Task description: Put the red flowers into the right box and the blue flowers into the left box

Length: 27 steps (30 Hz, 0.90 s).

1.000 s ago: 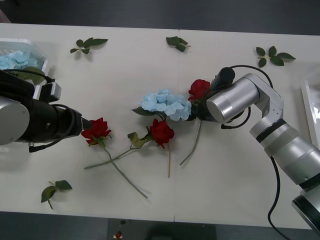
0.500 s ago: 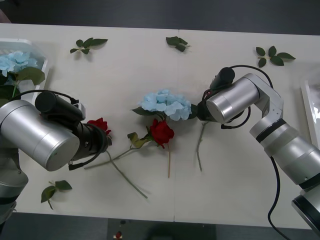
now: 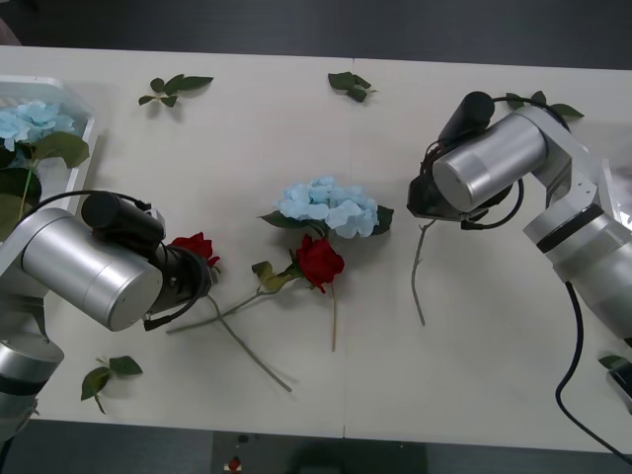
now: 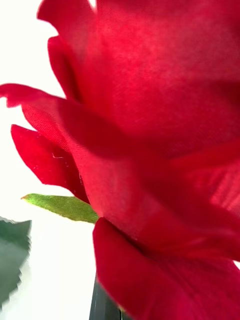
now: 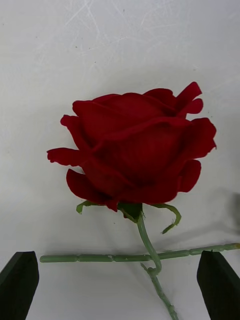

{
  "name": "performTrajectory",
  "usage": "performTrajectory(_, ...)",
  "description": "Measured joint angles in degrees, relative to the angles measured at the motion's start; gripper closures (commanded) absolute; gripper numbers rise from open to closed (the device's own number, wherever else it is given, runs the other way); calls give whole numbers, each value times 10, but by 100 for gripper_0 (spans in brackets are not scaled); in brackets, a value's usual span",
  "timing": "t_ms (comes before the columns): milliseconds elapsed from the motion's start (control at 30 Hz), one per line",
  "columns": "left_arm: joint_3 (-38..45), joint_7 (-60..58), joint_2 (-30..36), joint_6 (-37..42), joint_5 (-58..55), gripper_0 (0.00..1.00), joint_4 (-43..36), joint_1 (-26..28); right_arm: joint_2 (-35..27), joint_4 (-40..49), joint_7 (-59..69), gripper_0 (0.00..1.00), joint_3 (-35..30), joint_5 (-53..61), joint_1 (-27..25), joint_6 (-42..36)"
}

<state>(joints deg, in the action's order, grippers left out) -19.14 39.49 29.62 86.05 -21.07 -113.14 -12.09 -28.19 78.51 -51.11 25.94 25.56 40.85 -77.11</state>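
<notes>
Front camera first: left arm (image 3: 89, 267) sits low over the near side of the table (image 3: 247, 138), wrist pointed at a red rose (image 3: 195, 247) lying just ahead of it. A second red rose (image 3: 319, 262) lies further out past that one, touching the blue flower (image 3: 326, 205) lying beside it mid-table. Another blue flower (image 3: 30, 120) is already in the left box (image 3: 87, 138), back behind the left arm. Right arm (image 3: 494, 163) is up on its own side, with a bare green stem (image 3: 420, 281) dangling below the wrist down to the table.

Right wrist cam: big red bloom (image 4: 165, 125) jammed right up against the lens, a green leaf (image 4: 62, 206) poking out under it. Right claw (image 4: 106, 306) shows as a sliver of black finger under the petals. With that stem hanging from the wrist, I read it as clamped onto this third rose.

Left wrist cam: left claw (image 5: 120, 285) is spread wide, one black fingertip in each corner, gripping nothing. The first rose sits just ahead of the tips, bloom facing away, with two stems crossing right between them.
</notes>
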Motion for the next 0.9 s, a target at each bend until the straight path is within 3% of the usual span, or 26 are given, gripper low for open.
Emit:
performTrajectory(167, -38, 0, 0, -8, 20, 8, 20, -4, -35, 35, -10, 100, -66, 31, 0, -80)
performTrajectory(367, -98, 0, 0, -36, 39, 8, 64, -33, -58, 42, -139, 100, -181, 52, 0, -156)
performTrajectory(600, -102, -1, -2, -43, 39, 12, 72, -37, -93, 42, -210, 100, -281, 52, -3, -209)
performTrajectory(733, -102, -1, -2, -56, 39, 32, 88, -37, -113, 42, -265, 100, -338, 54, -14, -211)
performTrajectory(900, -102, -1, -2, -70, 39, 81, 99, -37, -141, 34, -283, 100, -396, 63, -35, -211)
